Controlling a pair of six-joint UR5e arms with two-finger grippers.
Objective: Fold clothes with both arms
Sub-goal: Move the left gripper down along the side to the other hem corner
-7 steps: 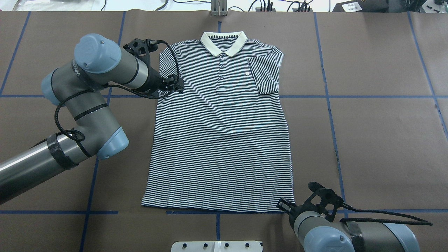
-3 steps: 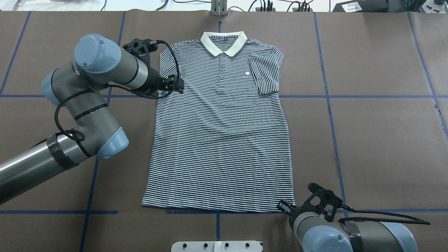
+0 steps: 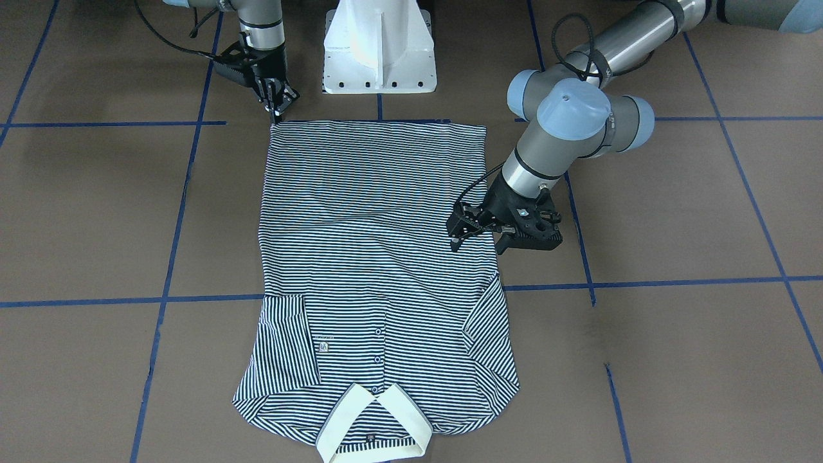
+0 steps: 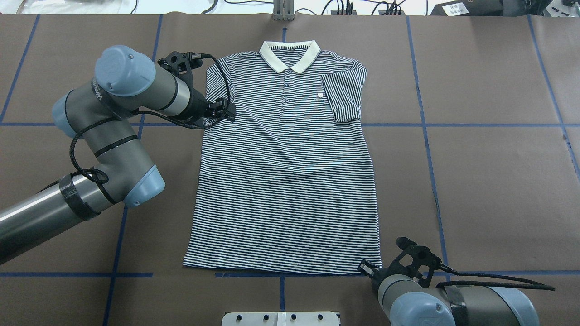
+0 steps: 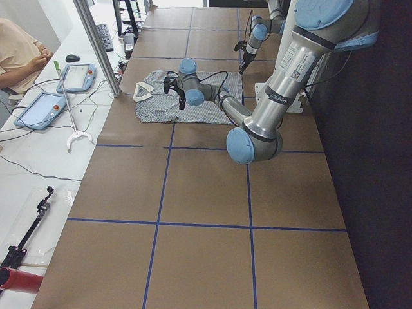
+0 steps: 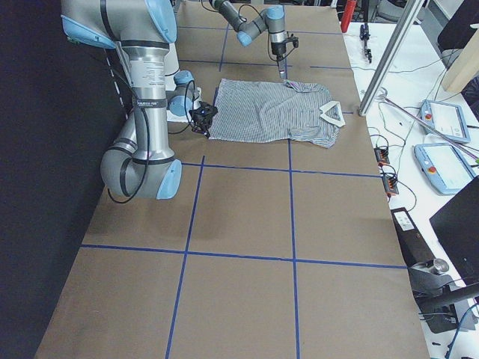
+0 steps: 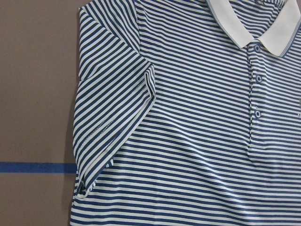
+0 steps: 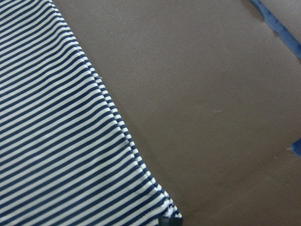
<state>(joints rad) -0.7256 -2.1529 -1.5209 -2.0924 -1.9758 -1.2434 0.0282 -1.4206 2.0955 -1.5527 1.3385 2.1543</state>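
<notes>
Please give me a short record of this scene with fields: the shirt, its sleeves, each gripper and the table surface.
garment: navy-and-white striped short-sleeved polo shirt, lying flat, front up
collar: cream collar, at the end far from the robot
sleeves: both folded in onto the body
left gripper: above the shirt's edge on the robot's left, near the folded sleeve; open
right gripper: at the hem corner on the robot's right; open or shut is unclear
surface: brown table with blue tape lines

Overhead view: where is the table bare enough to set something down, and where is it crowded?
Free: the wide table stretch right of the polo shirt, beyond the right end effector at the hem corner. Crowded: the shirt's left side, where the left arm and left end effector reach over its edge.
</notes>
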